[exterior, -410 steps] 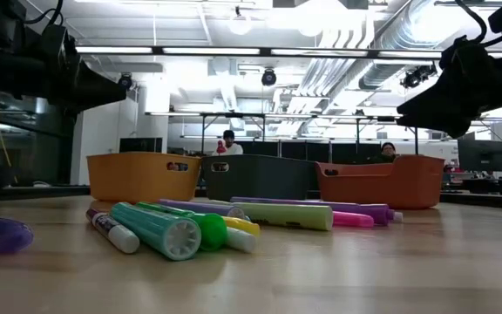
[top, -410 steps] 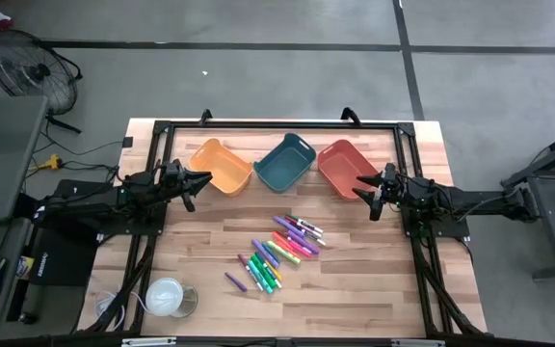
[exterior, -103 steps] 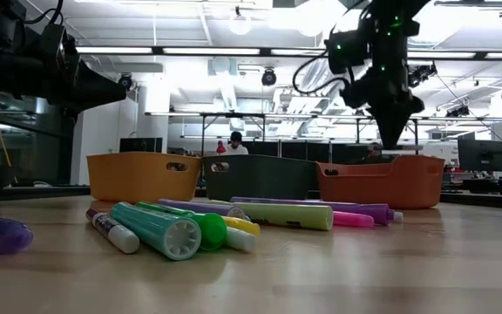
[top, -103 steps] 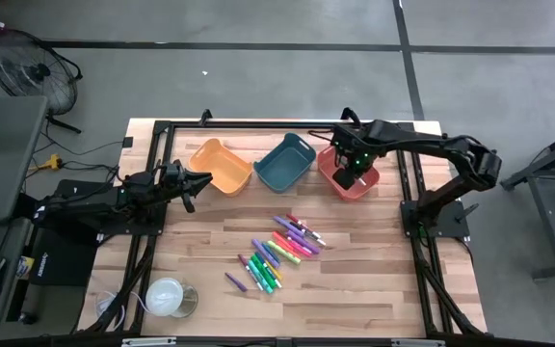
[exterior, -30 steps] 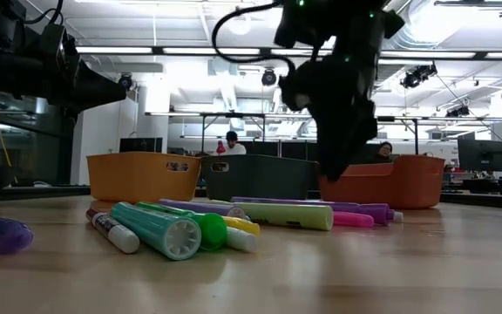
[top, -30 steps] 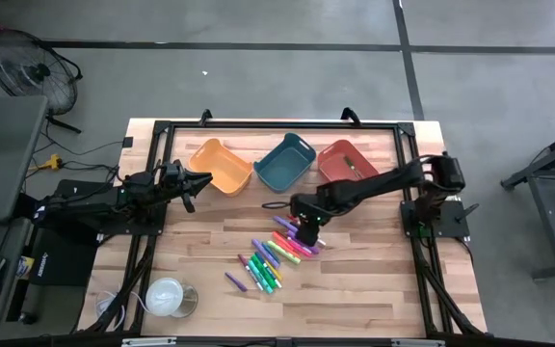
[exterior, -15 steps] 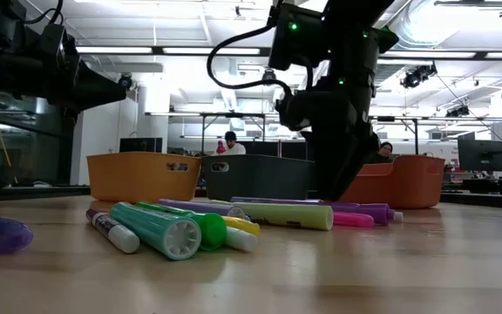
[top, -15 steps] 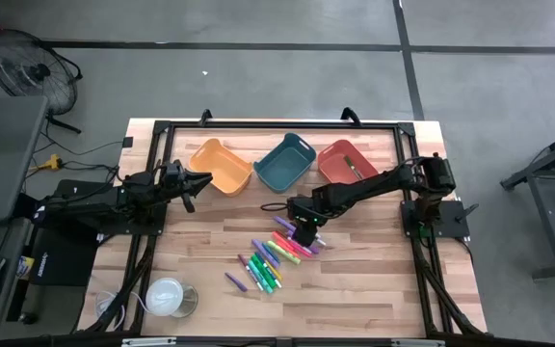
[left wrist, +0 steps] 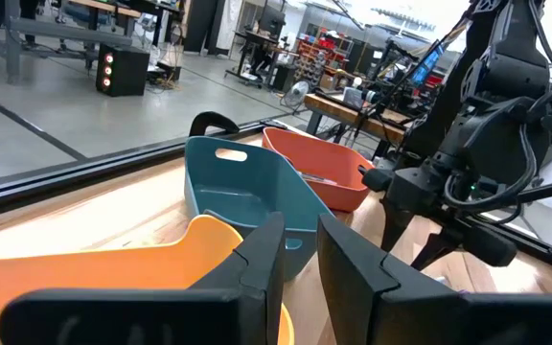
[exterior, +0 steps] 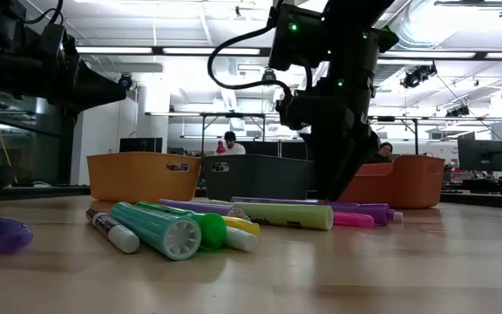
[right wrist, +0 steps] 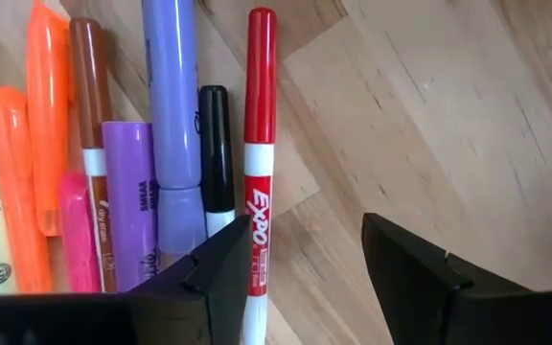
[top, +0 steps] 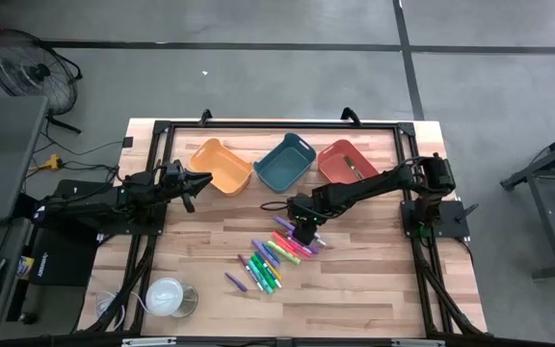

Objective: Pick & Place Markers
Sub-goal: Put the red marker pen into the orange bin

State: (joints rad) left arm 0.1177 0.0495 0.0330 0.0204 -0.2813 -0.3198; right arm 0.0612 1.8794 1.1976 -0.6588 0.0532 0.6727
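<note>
1. High view: a cluster of markers (top: 279,253), short capped pens in purple, pink, green, yellow and orange, lies at the centre of the wooden worktop (top: 374,280), too tightly packed for an exact count. Three bins stand behind them: one orange bin (top: 222,165), one teal bin (top: 284,161), one red bin (top: 345,166). The right hand (top: 303,227) sits low over the cluster's far end.
2. Low view: the markers (exterior: 181,228) lie side by side before the three bins.
3. Left wrist view: the left hand (left wrist: 295,278) waits by the orange bin (left wrist: 84,264), fingers narrowly parted, empty.
4. Right wrist view: the right hand (right wrist: 305,268) is spread, pinching nothing; a red Expo marker (right wrist: 258,153) lies beside one black, two purple, one pink and two orange pens.
</note>
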